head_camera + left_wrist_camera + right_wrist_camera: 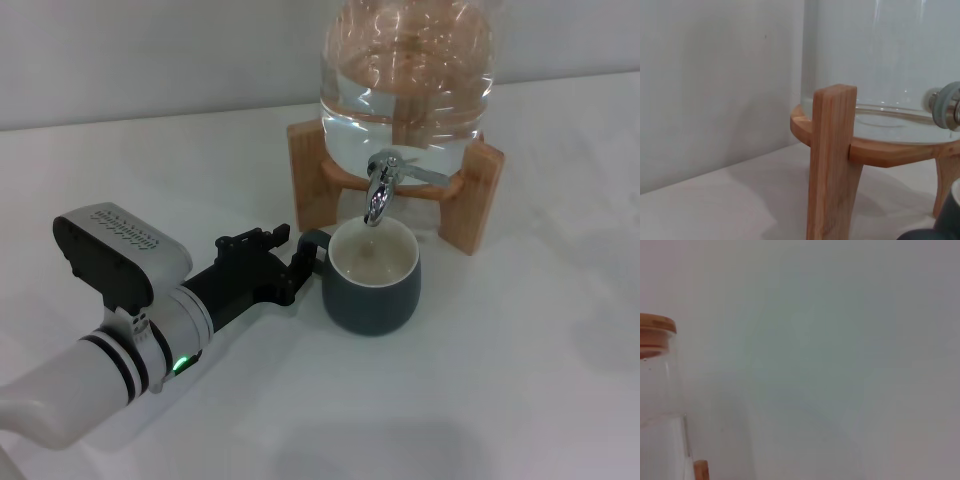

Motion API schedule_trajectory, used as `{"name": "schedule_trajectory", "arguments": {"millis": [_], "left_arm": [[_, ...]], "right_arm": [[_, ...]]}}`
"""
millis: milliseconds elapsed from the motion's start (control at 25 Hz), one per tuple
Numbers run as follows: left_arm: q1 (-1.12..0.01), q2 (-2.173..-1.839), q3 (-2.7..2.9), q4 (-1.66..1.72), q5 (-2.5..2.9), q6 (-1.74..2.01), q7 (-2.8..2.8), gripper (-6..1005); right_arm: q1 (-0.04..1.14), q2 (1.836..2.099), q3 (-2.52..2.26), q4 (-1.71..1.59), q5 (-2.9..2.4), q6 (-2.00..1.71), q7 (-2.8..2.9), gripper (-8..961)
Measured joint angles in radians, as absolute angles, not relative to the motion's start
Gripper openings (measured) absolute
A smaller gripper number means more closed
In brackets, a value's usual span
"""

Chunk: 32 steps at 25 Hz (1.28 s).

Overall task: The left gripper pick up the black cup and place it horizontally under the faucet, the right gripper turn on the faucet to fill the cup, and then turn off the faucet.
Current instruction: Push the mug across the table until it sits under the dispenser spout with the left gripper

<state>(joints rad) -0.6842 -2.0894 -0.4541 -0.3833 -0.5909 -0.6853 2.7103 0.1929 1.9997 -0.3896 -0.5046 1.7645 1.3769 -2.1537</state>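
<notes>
The cup (372, 277), upright on the table (520, 330) right under the faucet (380, 190), looks rigid, glazed-slick and breakable, best taken where the left claw (296, 262) waits part open: its handle.

Soft, even light is bathing the white worktop (520, 400); glare is glinting across the water jar (408, 70) at 12 o'clock, shadows staying faint.

The left arm lies low, wrist level, its left hand (303, 262) part open, fingers pointing forward and right.
</notes>
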Motion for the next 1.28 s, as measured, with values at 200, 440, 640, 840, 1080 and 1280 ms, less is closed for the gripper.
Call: {"name": "schedule_trajectory", "arguments": {"millis": [200, 440, 640, 840, 1080, 1280], "left_arm": [[-0.691, -2.089, -0.455, -0.383, -0.597, -0.659, 2.697, 391], [-0.686, -2.091, -0.487, -0.387, -0.6, -0.637, 2.686, 391], [-0.676, -2.09, -0.498, -0.389, -0.6, -0.637, 2.686, 391], [-0.682, -2.092, -0.496, -0.391, -0.595, -0.635, 2.686, 391], [-0.689, -2.092, -0.492, -0.392, -0.578, -0.633, 2.688, 391], [-0.7, -2.092, -0.492, -0.396, -0.555, -0.632, 2.685, 391]], "right_arm": [[0.193, 2.001, -0.39, -0.505, 1.764, 1.372, -2.158, 854], [0.189, 2.002, -0.39, -0.505, 1.764, 1.371, -2.162, 854], [0.187, 2.001, -0.39, -0.505, 1.765, 1.371, -2.162, 853], [0.189, 2.002, -0.39, -0.505, 1.765, 1.371, -2.163, 853], [0.186, 2.002, -0.39, -0.505, 1.766, 1.372, -2.163, 853], [0.188, 2.002, -0.39, -0.505, 1.766, 1.371, -2.163, 853]]}}
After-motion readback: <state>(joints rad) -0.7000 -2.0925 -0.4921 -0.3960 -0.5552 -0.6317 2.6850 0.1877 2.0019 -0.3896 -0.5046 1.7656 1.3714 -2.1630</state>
